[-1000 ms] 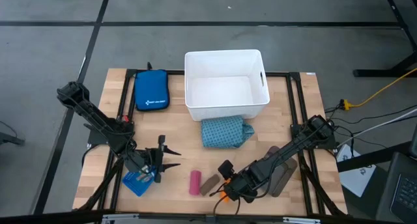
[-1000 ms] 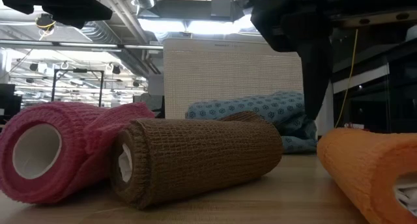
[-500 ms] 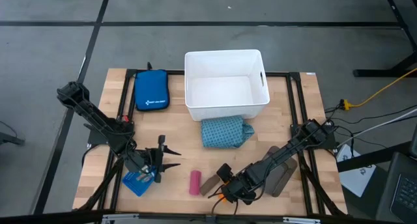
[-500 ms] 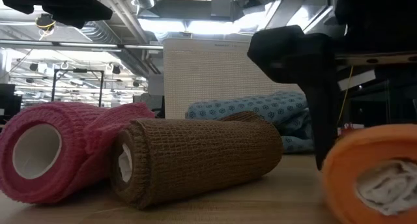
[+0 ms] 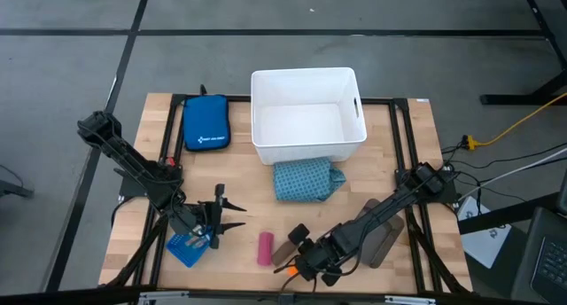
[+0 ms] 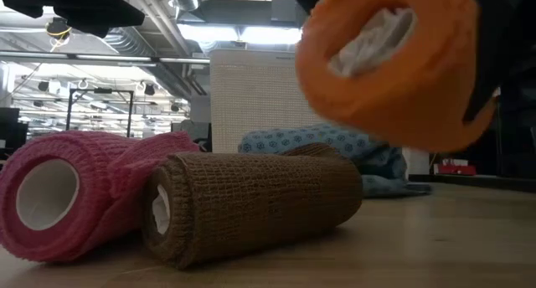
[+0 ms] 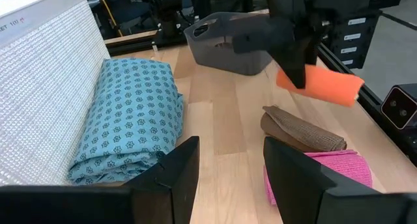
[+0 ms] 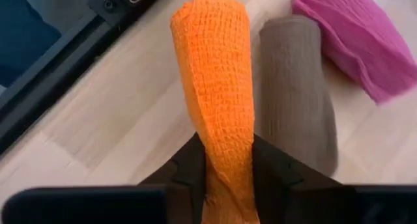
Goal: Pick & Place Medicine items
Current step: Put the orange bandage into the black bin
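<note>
My right gripper point(image 5: 298, 262) is near the table's near edge, shut on the orange bandage roll point(image 8: 218, 87), which the low view shows above the tabletop point(image 6: 385, 62). The pink roll point(image 5: 265, 248) and the brown roll point(image 5: 285, 249) lie side by side on the wood just left of it. The teal patterned soft pack point(image 5: 306, 179) lies flat in front of the white bin. My left gripper point(image 7: 231, 175) is open above the table's left half point(image 5: 221, 218), touching nothing and facing the teal pack point(image 7: 130, 120). My right gripper pinches the orange roll between its two fingers point(image 8: 190, 167) at the roll's end nearest the wrist point(image 8: 218, 152). The roll sticks out forward past the fingertips, along them. It is lifted clear of the table, above the brown roll point(image 6: 251, 200).
A white bin point(image 5: 307, 114) stands at the table's far middle, with a dark blue zipped pouch point(image 5: 205, 123) to its left. A light-blue tray point(image 5: 188, 248) lies under my left arm, and a grey tray point(image 5: 381, 234) under my right arm. Bare wood lies between the rolls and the teal pack.
My right gripper has moved a little toward the table's left and near edge and has risen with the orange roll. The roll lay on the wood a second ago, then turned its end toward the low camera, and is now lifted clear. The pink and brown rolls stayed put.
</note>
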